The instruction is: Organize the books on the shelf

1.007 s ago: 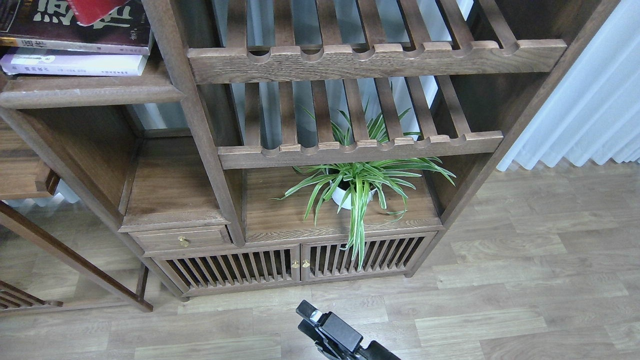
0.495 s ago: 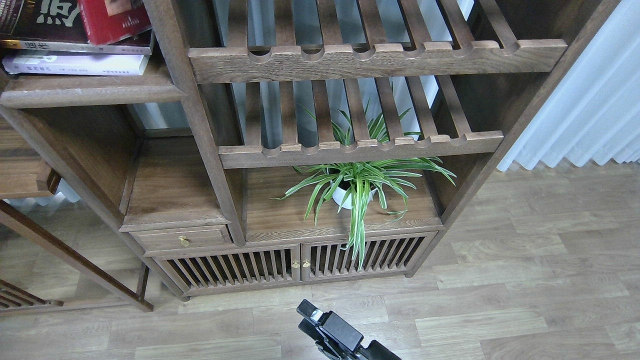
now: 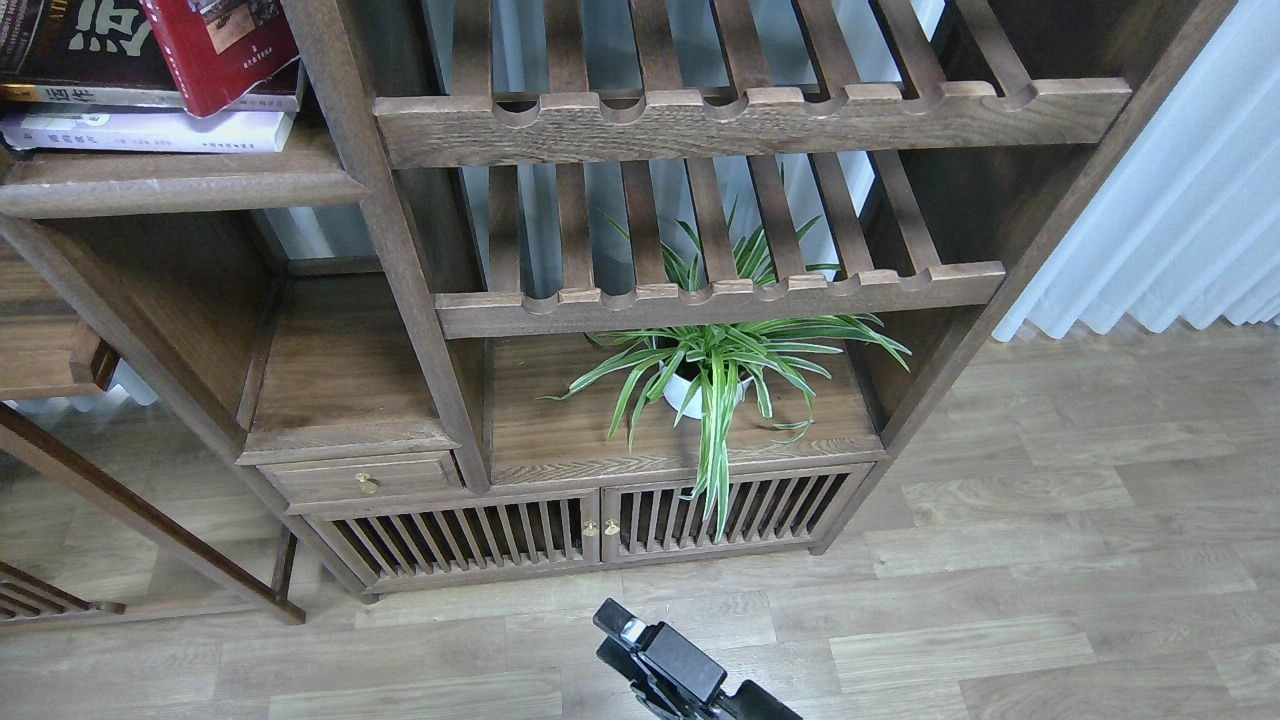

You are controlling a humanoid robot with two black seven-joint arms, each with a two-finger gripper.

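Three books lie stacked at the top left on the flat dark-brown shelf [image 3: 180, 185]. The pale lilac-white book [image 3: 150, 130] is at the bottom. The dark maroon book [image 3: 70, 45] with white characters lies on it. The red book [image 3: 225, 45] rests tilted across the maroon book's right part, and its lower corner reaches over the front edge of the stack. No gripper shows at the books. A black gripper [image 3: 622, 628], which I take to be my right one, pokes in at the bottom centre, low over the floor, far from the shelf. Its fingers cannot be told apart.
Two slatted racks [image 3: 720, 295] with scalloped rails fill the bookcase's right bay. A potted spider plant [image 3: 705, 370] stands on the board below them. There is a small drawer [image 3: 365, 478] and slatted cabinet doors [image 3: 590, 525] at the base, and a white curtain [image 3: 1180, 200] to the right.
The red book has come further down into view over the maroon book, toward the stack's front edge. The black gripper at the bottom has not moved.
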